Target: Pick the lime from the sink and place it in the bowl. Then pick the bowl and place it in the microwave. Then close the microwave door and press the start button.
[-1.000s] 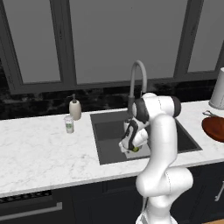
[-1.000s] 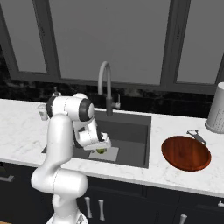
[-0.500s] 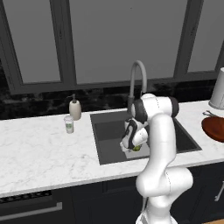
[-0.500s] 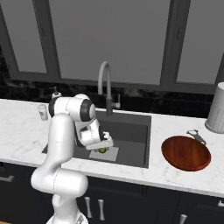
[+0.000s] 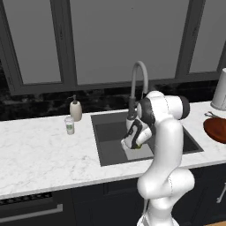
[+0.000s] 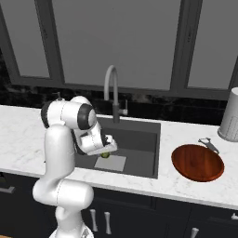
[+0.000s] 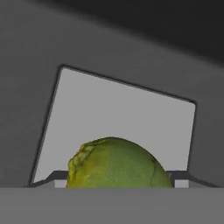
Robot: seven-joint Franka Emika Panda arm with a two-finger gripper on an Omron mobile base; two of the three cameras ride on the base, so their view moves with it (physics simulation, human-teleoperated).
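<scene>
Gripper (image 7: 114, 180): lowered into the sink (image 6: 139, 139), directly over the pale mat; only the two fingertip edges are seen in the hand view, one on each side of the lime.
Gripper state: jaws stand apart either side of the lime; they press on it.
Lime (image 7: 117, 162): sits between the fingertips, held just above the pale mat (image 7: 109, 113) at the basin bottom; a sliver of green is seen just under the hand (image 5: 134, 137) in the left base view and at (image 6: 106, 155) in the right base view.
Faucet (image 5: 137, 84): stands behind the gripper, at the basin's rear rim.
Bowl (image 6: 197, 162): on the counter (image 6: 186, 186), well apart from the gripper, beyond the sink's far side wall; it holds nothing.
Peeler-like utensil (image 6: 207, 144): just behind the bowl.
Soap bottle (image 5: 76, 110) and small cup (image 5: 69, 125): on the counter, on the side of the sink opposite the bowl.
Grey canister (image 6: 230, 121): behind the bowl, against the wall.
</scene>
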